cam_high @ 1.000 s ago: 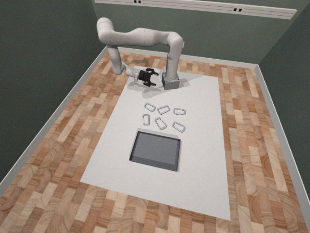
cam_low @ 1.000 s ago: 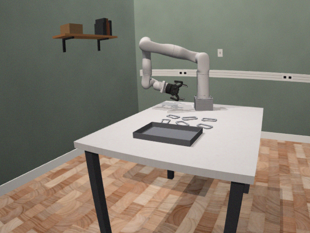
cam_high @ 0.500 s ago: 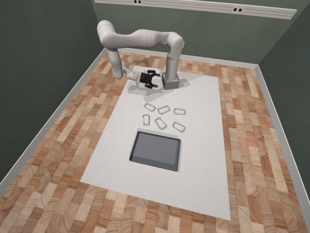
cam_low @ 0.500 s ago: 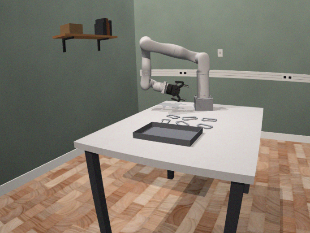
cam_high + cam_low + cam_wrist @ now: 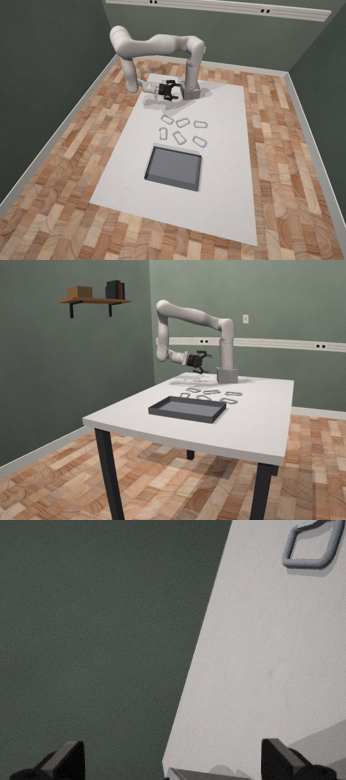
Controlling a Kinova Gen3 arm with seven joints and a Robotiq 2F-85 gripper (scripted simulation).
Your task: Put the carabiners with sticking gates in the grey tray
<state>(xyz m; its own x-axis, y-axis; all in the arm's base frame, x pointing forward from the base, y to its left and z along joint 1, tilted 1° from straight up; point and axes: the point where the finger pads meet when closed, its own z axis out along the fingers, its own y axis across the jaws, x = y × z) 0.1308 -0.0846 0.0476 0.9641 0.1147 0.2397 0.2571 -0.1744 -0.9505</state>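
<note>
Here's the black two-finger gripper (image 5: 177,91) (image 5: 210,364) (image 5: 173,760), jaws wide open, nothing between them! Beyond and below them, six grey metal carabiners (image 5: 163,127) (image 5: 193,391) (image 5: 305,564) lie untouched by the fingers, outside the dark grey tray (image 5: 172,185) (image 5: 179,415). Gate-testing seems pending; next, surely, turn the jaws downward and approach one.

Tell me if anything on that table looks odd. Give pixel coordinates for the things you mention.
The leftmost carabiner (image 5: 166,134) (image 5: 188,395) of the row nearer the grey tray (image 5: 199,173) (image 5: 181,416) seems to be a closed loop, with no sign of an open gate. Whether it sticks, I can't tell.
</note>
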